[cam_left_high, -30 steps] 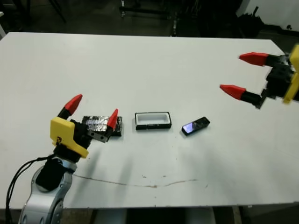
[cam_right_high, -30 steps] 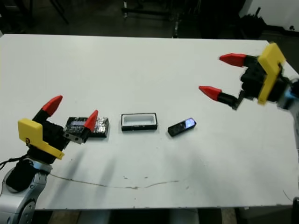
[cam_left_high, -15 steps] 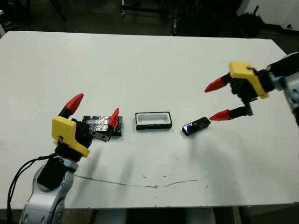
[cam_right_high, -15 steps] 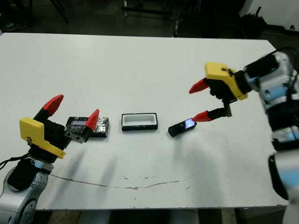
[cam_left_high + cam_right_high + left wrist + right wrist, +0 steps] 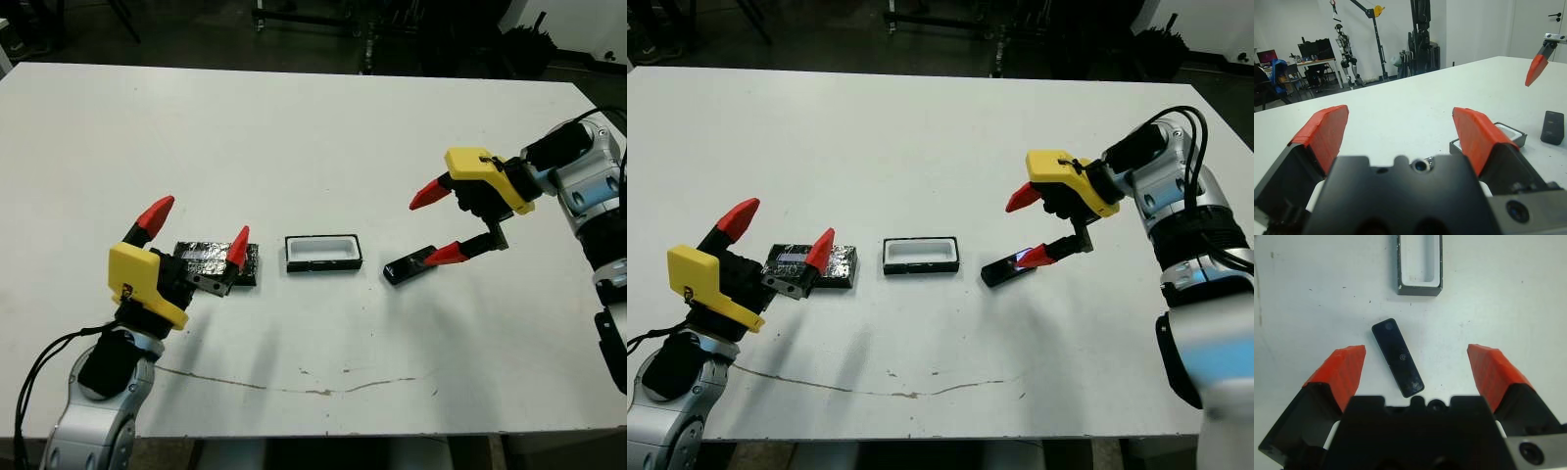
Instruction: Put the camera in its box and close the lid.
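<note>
i see my right gripper point(image 5: 1415, 367) spread wide over the slim black bar-shaped camera point(image 5: 1398, 357), which lies flat on the white table point(image 5: 313, 137) just right of the empty white-lined black tray point(image 5: 322, 252). left gripper point(image 5: 196, 227) open by the mottled silver slab lid point(image 5: 208, 257), not touching.

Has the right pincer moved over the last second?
Yes. The right pincer has come in from the table's right edge toward the box and now hangs open over the camera.
</note>
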